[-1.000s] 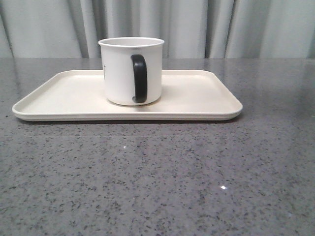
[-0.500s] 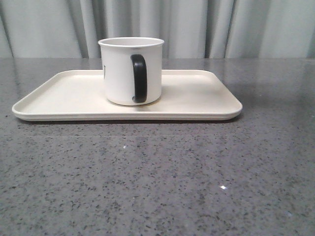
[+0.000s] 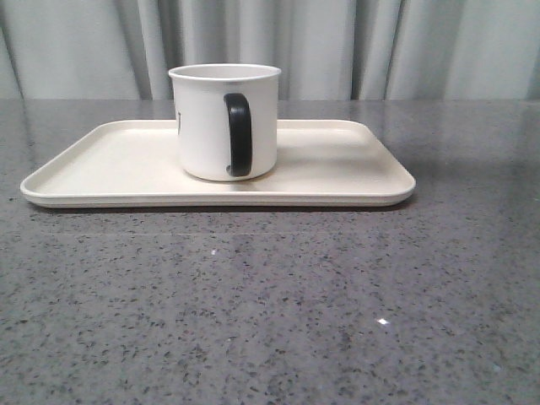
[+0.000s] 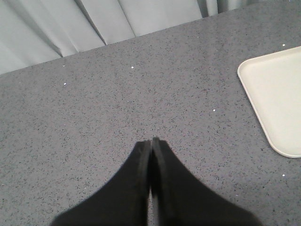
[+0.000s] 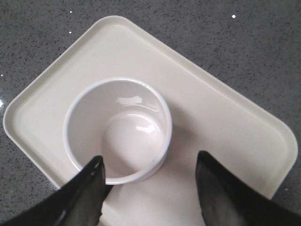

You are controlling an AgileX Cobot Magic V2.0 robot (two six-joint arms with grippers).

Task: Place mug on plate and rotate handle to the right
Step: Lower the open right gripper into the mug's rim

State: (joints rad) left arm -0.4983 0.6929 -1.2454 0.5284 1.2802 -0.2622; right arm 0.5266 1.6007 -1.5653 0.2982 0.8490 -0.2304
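The white mug (image 3: 211,126) stands upright on the cream plate (image 3: 337,164), left of the plate's middle. Its black handle (image 3: 238,135) faces the camera, a little right of the mug's centre. Part of a black print shows at its left edge. In the right wrist view I look down into the empty mug (image 5: 120,129) on the plate (image 5: 225,122). My right gripper (image 5: 149,160) is open above it, one finger over the rim, and holds nothing. My left gripper (image 4: 151,140) is shut and empty over bare table, away from the plate's corner (image 4: 277,94). Neither gripper shows in the front view.
The grey speckled table (image 3: 270,321) stretches in front of the plate and on both sides. Pale curtains (image 3: 337,42) hang behind the table's far edge.
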